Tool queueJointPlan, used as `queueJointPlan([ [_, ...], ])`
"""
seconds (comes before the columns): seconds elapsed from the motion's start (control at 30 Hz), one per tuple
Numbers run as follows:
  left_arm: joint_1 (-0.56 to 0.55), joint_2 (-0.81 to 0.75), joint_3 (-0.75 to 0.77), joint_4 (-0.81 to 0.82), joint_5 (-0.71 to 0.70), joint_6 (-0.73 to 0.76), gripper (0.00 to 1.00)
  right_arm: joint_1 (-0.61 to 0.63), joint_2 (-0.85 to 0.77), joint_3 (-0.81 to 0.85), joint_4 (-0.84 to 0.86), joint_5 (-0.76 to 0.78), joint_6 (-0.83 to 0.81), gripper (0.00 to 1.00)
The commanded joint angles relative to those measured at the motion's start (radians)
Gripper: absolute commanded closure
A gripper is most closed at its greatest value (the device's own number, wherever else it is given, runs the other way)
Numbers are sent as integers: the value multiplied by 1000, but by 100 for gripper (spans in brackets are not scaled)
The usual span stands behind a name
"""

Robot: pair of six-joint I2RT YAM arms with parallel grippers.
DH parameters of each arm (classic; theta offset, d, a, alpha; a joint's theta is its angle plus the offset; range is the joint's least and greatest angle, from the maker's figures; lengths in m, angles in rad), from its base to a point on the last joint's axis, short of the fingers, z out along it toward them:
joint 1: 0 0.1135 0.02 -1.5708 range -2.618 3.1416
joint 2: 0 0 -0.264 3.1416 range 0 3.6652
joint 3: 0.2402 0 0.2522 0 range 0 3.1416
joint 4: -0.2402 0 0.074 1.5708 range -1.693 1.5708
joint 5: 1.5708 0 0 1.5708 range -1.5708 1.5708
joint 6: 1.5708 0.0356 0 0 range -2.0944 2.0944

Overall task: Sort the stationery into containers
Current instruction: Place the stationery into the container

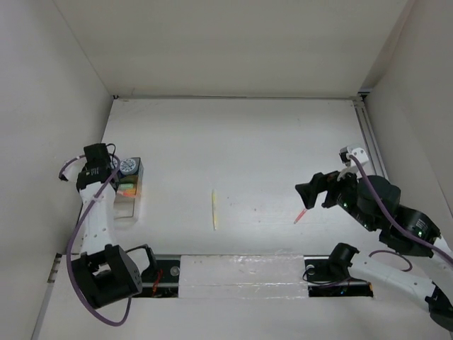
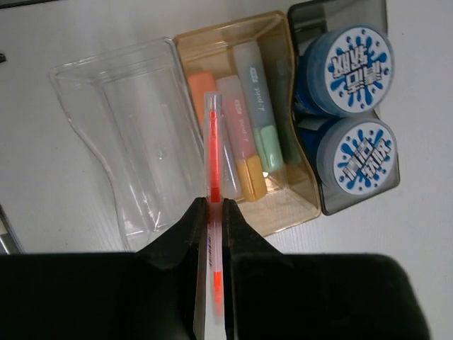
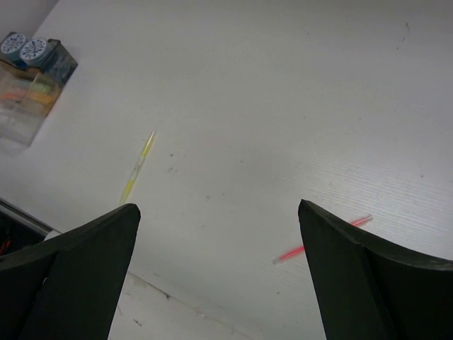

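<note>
The left tool (image 2: 212, 212) is closed on the orange-red pen (image 2: 212, 149), its two dark fingers (image 2: 185, 237) pinching the thin barrel so that the pen sticks out forward past the tips. In the left wrist view the pen lies over the tray (image 2: 113, 127), along the wall that parts the clear compartment from the tan middle one; whether it touches the tray cannot be told. In the tan compartment three highlighters (image 2: 244, 142) lie side by side, showing orange, yellow-orange and green ends. The dark end compartment beside it holds the two blue-and-white cylinders (image 2: 352, 62), upright and touching each other. From above, the tray sits near the left edge of the tabletop (image 1: 248, 142), with the left arm reaching over it. The right tool (image 3: 219, 234) is open, its fingers spread wide and gripping nothing, hanging above the right part of the tabletop. The pink pen (image 3: 322, 239) lies flat on the tabletop just below that tool, and the yellow pen (image 3: 138, 166) lies flat near the middle, well apart from both the tray and the pink pen
</note>
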Motion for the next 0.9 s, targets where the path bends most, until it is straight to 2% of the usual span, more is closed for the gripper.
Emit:
queueJointPlan([
  [0.0,96,-31,-25,-6,10,-21,100,7,70,79,33,77,-39,0],
  [0.13,152,-42,-51,11,25,-32,100,7,117,119,33,105,-59,0],
  [0.33,242,27,-62,34,65,5,100,7,225,246,24,113,-70,0],
  [0.87,242,89,-123,81,59,-23,100,7,184,217,65,44,-100,0],
])
